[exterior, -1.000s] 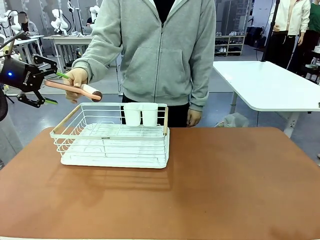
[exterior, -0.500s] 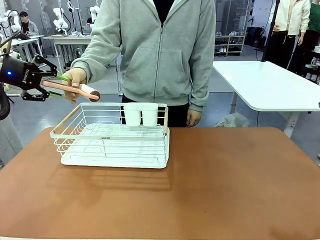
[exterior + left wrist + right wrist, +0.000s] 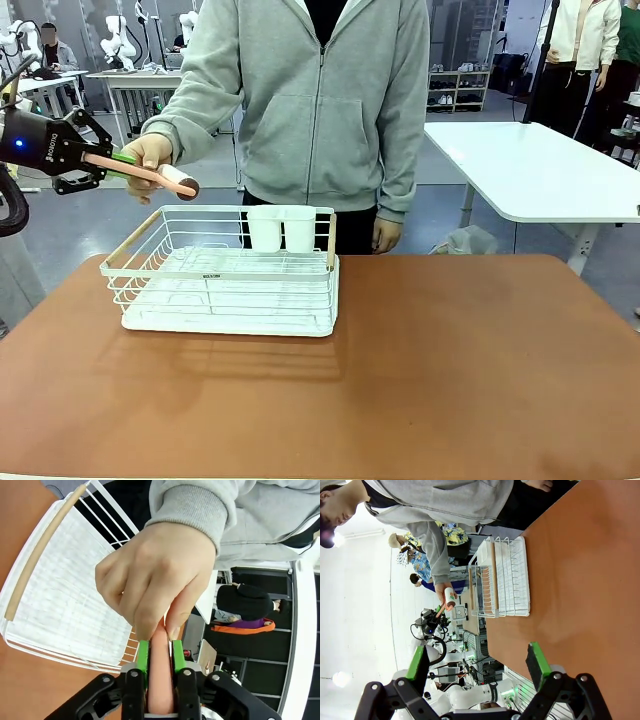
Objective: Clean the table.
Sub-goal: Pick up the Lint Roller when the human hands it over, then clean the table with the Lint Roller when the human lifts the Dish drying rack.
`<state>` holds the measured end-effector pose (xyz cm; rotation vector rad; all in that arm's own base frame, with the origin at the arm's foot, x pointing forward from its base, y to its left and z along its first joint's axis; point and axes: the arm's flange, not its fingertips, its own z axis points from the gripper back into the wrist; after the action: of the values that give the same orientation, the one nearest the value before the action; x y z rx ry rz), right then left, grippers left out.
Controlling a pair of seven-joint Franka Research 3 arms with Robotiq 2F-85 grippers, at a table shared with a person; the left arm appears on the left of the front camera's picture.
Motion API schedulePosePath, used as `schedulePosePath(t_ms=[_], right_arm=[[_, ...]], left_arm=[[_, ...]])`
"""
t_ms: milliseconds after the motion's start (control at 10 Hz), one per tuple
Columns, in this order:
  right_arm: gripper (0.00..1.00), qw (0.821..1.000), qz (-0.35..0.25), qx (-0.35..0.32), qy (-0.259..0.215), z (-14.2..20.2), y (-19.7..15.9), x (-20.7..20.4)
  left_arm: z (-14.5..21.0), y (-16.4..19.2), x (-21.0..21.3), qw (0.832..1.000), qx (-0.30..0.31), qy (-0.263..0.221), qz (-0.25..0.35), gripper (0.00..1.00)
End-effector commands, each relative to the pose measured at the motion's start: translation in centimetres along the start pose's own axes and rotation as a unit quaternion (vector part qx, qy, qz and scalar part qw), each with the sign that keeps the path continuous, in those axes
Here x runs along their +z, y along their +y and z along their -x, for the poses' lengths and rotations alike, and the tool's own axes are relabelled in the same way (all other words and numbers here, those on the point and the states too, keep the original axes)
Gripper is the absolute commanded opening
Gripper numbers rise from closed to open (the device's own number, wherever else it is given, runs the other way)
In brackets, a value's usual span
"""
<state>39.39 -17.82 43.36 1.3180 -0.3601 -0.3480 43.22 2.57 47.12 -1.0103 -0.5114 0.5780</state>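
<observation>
- Table [image 3: 450, 370]: large reddish-brown top with a matte, wood-look finish and a rounded far right corner. It spans the front view from edge to edge, between the robot and the person [image 3: 320, 100] standing at its far side. Most of the surface is bare and shows soft shadows. It also shows as an orange-brown plane in the right wrist view [image 3: 590, 580] and beside the rack in the left wrist view [image 3: 25, 680].
- Rack [image 3: 225, 290]: white wire with pale wooden handles, standing on the far left part of the table. Two white cups [image 3: 282, 228] sit at its back edge.
- Tool [image 3: 140, 172]: pink handle with a white head and a dark tip, held in the air above and to the left of the rack, clear of the table.
- Hand [image 3: 152, 158]: the person's, wrapped around the tool's middle, fingertips touching the handle just ahead of the green pads [image 3: 143, 652].
- Left gripper [image 3: 112, 165]: off the table's left edge, raised, its jaws narrow and clamped on the pink handle [image 3: 160, 680].
- Right gripper [image 3: 476, 655]: jaws spread wide with nothing between them, over the table well apart from the rack [image 3: 502, 580].
- White table [image 3: 530, 170]: behind, to the right.
</observation>
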Motion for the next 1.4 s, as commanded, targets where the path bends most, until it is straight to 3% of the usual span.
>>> schedulePosePath(t_ms=[0, 100, 1300], right_arm=[[1.00, 1.000, -0.004, 0.000, -0.002, 0.37, 0.27, -0.06], [1.00, 1.000, -0.004, 0.000, -0.002, 0.37, 0.27, -0.06], [1.00, 1.000, -0.004, 0.000, -0.002, 0.37, 0.27, -0.06]], left_arm=[[0.17, 0.28, -0.51, 1.000, -0.012, -0.016, 0.013, 0.05], [0.23, 0.22, -0.44, 1.000, -0.013, -0.016, 0.016, 0.00], [0.00, 0.00, -0.01, 1.000, -0.001, -0.001, 0.001, 0.00]])
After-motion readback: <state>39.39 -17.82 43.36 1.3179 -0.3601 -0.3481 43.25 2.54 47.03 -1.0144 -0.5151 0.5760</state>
